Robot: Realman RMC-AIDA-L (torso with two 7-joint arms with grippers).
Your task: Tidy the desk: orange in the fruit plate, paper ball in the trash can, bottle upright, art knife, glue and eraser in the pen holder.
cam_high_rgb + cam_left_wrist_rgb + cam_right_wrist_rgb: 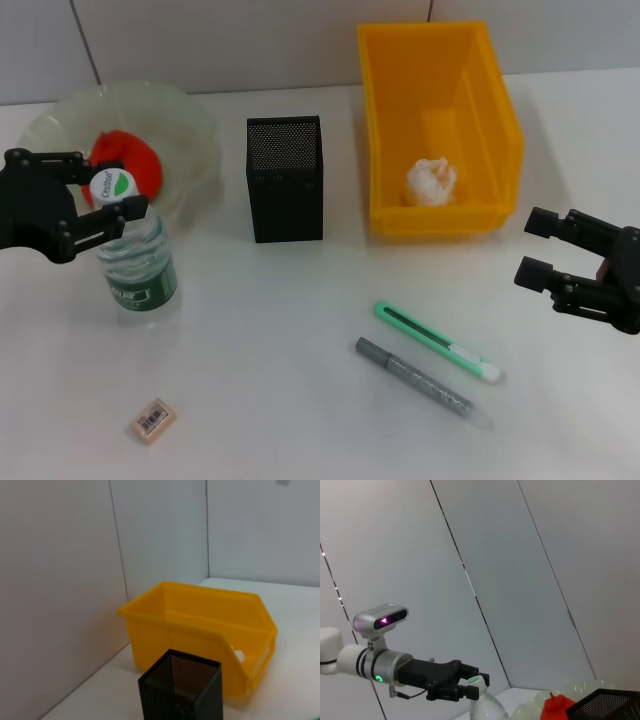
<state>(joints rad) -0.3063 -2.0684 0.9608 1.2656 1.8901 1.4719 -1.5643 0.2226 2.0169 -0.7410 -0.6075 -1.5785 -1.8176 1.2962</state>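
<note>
**Left end effector on the upright bottle's cap; knife, glue and eraser lie loose**

Nearest on the white tabletop [300, 400] lies the eraser [153, 420], flat and alone at the front left. To its right are two long items side by side, close but apart: the grey glue pen [422, 382] and the green art knife [437, 342], both lying with their long axes running from rear left to front right. The glue pen's front tip is pale and hard to make out.

Further back on the left, the bottle [136, 262] stands upright. The left end effector [100, 192] has its fingers pinched on the white cap, one on each side. The right end effector [545, 250] hovers at the right edge with fingers spread, holding nothing; its arm is cut off by the frame.

Behind the bottle sits the clear fruit plate [190, 130] with the orange [130, 160] in it, partly hidden by the left end effector and the cap. The black mesh pen holder [285, 180] stands upright in the middle. Farthest right, the yellow trash can [480, 80] holds the paper ball [431, 182]; in the left wrist view its front wall hides nearly all of the ball.
</note>
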